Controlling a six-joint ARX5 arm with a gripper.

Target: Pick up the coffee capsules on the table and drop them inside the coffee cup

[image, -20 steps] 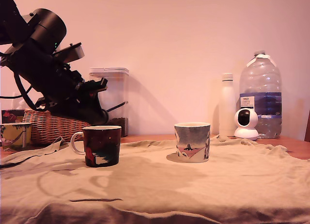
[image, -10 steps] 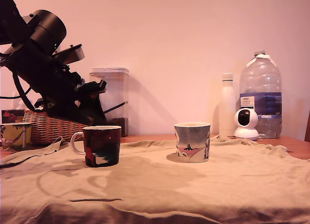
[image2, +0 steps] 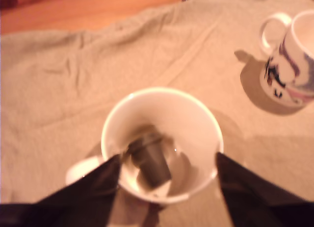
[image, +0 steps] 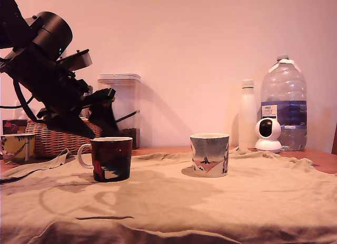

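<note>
Toward the left of the exterior view, the gripper (image: 102,115) hangs just above the rim of the dark mug (image: 110,158), which stands on the tan cloth (image: 210,202) covering the table. From the wrist view the jaws stand spread wide, one finger to each side of the mug's white mouth, with nothing between them: released and empty. Inside that mug lies a dark coffee capsule (image2: 151,161), tipped on its side against the bottom; the picture is blurred, so I cannot tell whether a second capsule lies beside or under it. A smear of lighter brown near it could be a reflection or another pod.

As for progress, at least one capsule is already in the cup, so that part looks done. No cream-beige capsule shows anywhere on the cloth in either view; it may be hidden, out of frame, or already in a mug. If one is left, the arm must find it, grasp it and bring it here.

The light patterned mug (image: 209,154) stands well apart, near the middle of the exterior view, and its inside is not visible.
</note>
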